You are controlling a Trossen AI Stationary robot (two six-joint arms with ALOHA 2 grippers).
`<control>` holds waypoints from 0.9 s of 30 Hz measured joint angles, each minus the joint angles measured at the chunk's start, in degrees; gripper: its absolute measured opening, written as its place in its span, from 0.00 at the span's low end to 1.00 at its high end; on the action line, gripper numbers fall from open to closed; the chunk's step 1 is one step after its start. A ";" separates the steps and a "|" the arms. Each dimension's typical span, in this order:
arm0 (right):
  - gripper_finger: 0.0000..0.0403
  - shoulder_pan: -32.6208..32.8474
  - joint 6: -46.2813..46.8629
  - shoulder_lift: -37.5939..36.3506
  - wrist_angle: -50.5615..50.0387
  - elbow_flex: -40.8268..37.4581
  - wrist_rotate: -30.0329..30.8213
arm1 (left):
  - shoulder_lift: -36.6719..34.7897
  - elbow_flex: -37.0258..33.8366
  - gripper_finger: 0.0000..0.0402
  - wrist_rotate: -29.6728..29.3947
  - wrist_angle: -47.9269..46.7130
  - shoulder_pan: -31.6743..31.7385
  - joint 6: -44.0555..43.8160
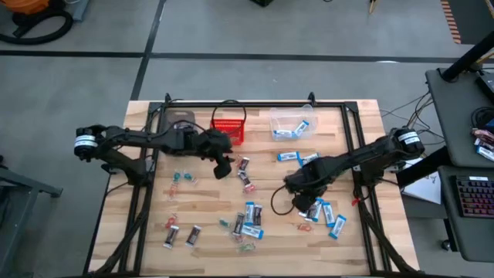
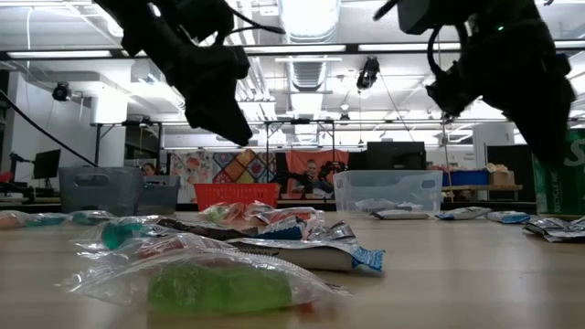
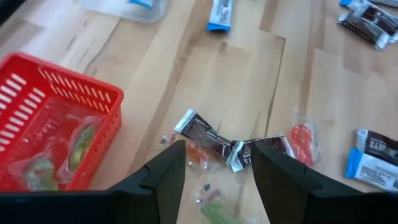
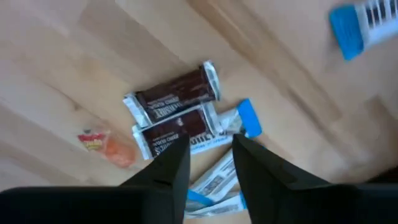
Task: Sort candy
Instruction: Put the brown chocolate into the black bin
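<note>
the worktop (image 1: 363, 123) is showing bare wood along its left edge, and the nearest sweets there are two teal twist-wrapped pieces (image 1: 182, 177) and, toward the near edge, two dark brown mini bars (image 1: 182, 235). the left gripper (image 1: 222, 167) is hanging over the middle of the worktop, just in front of the red mesh basket (image 1: 228, 130) that is sitting near the far edge. its fingers (image 3: 166, 173) are standing apart and holding nothing, with a silver-ended dark bar (image 3: 205, 137) and a red twist-wrapped piece (image 3: 301, 138) lying on the wood beyond them. a little open wood is lying between that gripper and a central cluster of blue-and-white packets (image 1: 252, 216) near the front edge. a clear plastic bin (image 1: 292, 123) is sitting at the far edge to the right of the basket, with blue packets inside and loose ones (image 1: 289, 157) just in front of it. the right gripper (image 1: 296, 202) is hovering low at centre-right, its fingers (image 4: 171, 163) partly open and empty, over two brown bars (image 4: 175, 106) lying side by side and touching a blue-and-white packet (image 4: 231, 124). more blue packets (image 1: 330, 216) are lying just to its right, and past them the wood is running bare to the right edge.
</note>
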 joint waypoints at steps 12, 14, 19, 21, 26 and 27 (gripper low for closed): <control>0.49 5.10 23.98 0.33 8.44 -3.47 3.80 | -11.56 -5.54 0.41 -0.03 -4.04 -1.78 3.30; 0.50 5.91 27.26 0.33 9.51 -3.48 6.42 | -14.86 -7.65 0.41 -0.08 -3.11 -1.71 3.28; 0.50 7.14 31.89 1.38 9.80 -3.50 10.60 | -21.80 -13.08 0.41 -0.10 3.24 -1.72 3.23; 0.50 7.16 32.72 2.34 10.11 -3.57 10.98 | -23.96 -14.71 0.41 -0.11 6.39 -1.70 3.38; 0.50 7.38 33.97 5.74 14.64 -3.57 11.05 | -27.33 -16.74 0.41 -0.10 8.10 -1.70 4.31; 0.50 7.38 34.04 6.63 15.30 -3.57 10.93 | -27.78 -17.01 0.41 -0.10 8.11 -1.70 4.31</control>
